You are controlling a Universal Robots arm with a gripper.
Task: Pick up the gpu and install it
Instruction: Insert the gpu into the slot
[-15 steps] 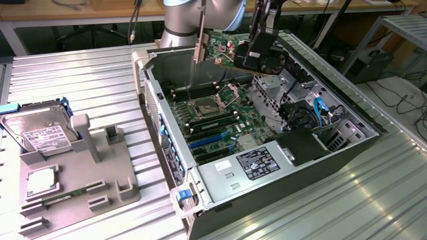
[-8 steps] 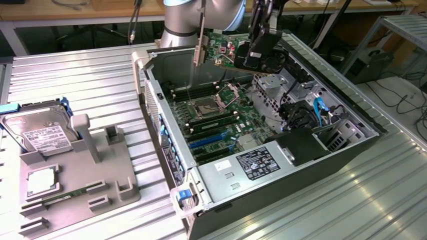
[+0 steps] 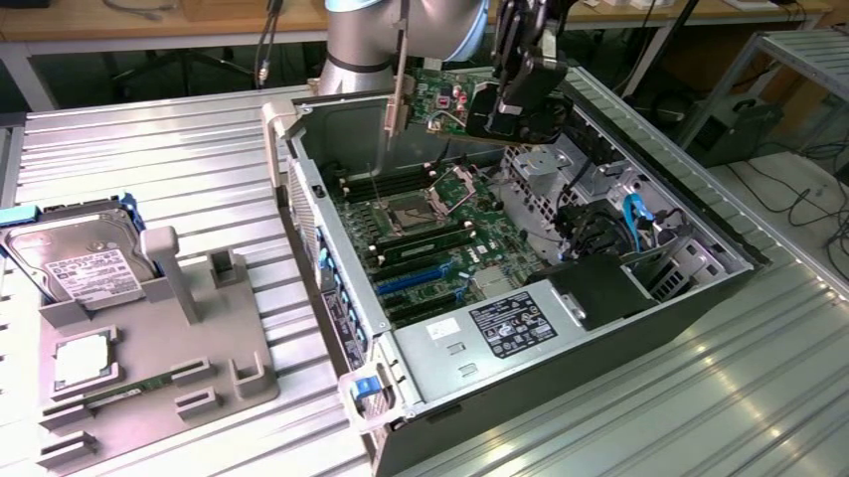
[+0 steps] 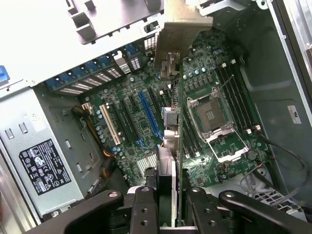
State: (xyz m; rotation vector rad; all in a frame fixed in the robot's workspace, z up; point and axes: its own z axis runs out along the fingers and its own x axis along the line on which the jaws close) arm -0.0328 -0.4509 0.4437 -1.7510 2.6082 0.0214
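on the exterior view's left, a hard drive (image 3: 80, 263) stands in a grey holder (image 3: 166, 368). right of it lies an open computer case (image 3: 531, 412). above its motherboard (image 3: 438, 234), the gripper (image 4: 173, 207) clamps the gpu (image 3: 440, 104) on edge.

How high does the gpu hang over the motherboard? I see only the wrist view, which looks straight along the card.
Observer: The gripper holds the gpu about level with the case rim, well clear of the slots.
Operator: What lies outside the case?
Observer: A hard drive rests in the grey fixture on the exterior view's left.
Operator: Anything else there?
Observer: A square silver chip lies flat on that fixture, nearer the camera than the drive.
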